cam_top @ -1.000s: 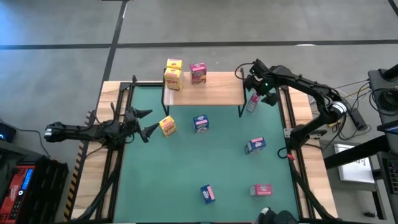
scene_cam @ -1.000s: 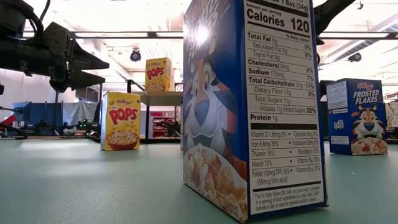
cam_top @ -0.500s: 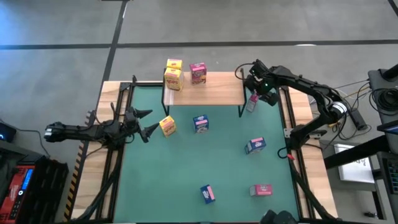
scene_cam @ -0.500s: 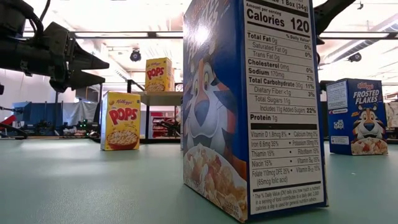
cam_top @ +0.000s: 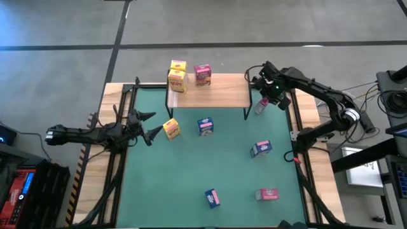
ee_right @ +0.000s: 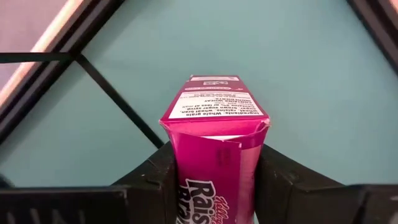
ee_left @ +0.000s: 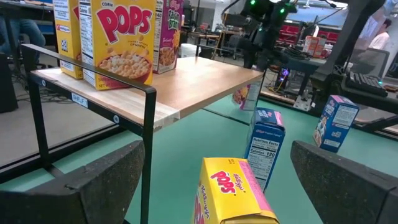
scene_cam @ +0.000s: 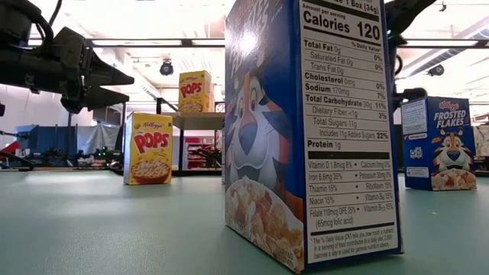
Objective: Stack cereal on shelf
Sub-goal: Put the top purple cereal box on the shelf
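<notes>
The shelf stands at the far side of the green mat and carries two yellow cereal boxes and a pink one. My right gripper hangs by the shelf's right legs, shut on a pink cereal box. At the mat's left my left gripper stands open and level. A yellow box stands on the mat just ahead of its fingertips, untouched. Other blue and pink boxes rest on the mat. My right gripper pinches the pink box's two broad faces between its two fingers, coming slanting from above. The box's narrow printed side shows between them. Its end flap points away from the wrist, over the mat; whether that end touches the mat I cannot tell.
A blue box stands on the mat in front of the shelf, another blue one at the right. At the near side lie a blue box and a pink one. The shelf's black legs stand close to the held box.
My right arm has shifted a little toward the table's right edge by the shelf's right legs, with the pink box staying under its gripper.
</notes>
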Controlling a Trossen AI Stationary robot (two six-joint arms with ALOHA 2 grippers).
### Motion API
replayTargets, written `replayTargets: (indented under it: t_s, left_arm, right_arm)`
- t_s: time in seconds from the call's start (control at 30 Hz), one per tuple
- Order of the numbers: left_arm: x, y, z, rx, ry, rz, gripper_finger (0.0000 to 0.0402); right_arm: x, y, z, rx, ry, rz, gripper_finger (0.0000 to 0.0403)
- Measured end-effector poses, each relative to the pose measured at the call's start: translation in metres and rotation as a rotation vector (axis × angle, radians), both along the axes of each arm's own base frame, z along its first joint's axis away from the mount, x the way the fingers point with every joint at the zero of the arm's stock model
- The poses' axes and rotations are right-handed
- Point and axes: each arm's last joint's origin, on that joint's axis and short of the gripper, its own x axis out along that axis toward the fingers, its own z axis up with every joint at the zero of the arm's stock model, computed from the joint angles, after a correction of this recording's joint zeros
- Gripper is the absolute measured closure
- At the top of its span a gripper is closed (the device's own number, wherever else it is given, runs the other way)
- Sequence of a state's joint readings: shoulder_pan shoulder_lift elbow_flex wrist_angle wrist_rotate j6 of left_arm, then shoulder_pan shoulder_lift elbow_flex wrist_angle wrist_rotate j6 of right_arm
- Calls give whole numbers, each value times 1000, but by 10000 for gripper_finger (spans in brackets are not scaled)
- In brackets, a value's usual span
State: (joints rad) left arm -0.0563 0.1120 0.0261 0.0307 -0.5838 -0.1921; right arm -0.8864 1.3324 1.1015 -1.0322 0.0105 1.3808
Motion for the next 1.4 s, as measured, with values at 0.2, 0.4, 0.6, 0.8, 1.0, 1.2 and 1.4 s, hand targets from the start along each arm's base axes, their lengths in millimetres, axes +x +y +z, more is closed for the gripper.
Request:
replayTargets:
  t_s: [0.2,0.4,0.6,0.8,1.0,1.2,1.4]
  left_arm:
    - [0,0,0,0,0,0,15]
    - [0,0,0,0,0,0,15]
    - [0,0,0,0,0,0,15]
    - [0,0,0,0,0,0,15]
    - [0,0,0,0,0,0,15]
    - [0,0,0,0,0,0,15]
    - [0,0,0,0,0,0,15]
  right_arm:
    - [-12,14,20,-54,-17,5,268]
    - [-25,30,44,-158,-52,139,268]
    - [-39,48,74,-169,-49,166,268]
    - [-42,54,100,-214,-27,302,268]
    - [-33,63,125,-266,-28,480,268]
    - [-16,73,147,-356,-48,683,268]
    - [15,78,157,-491,-46,973,268]
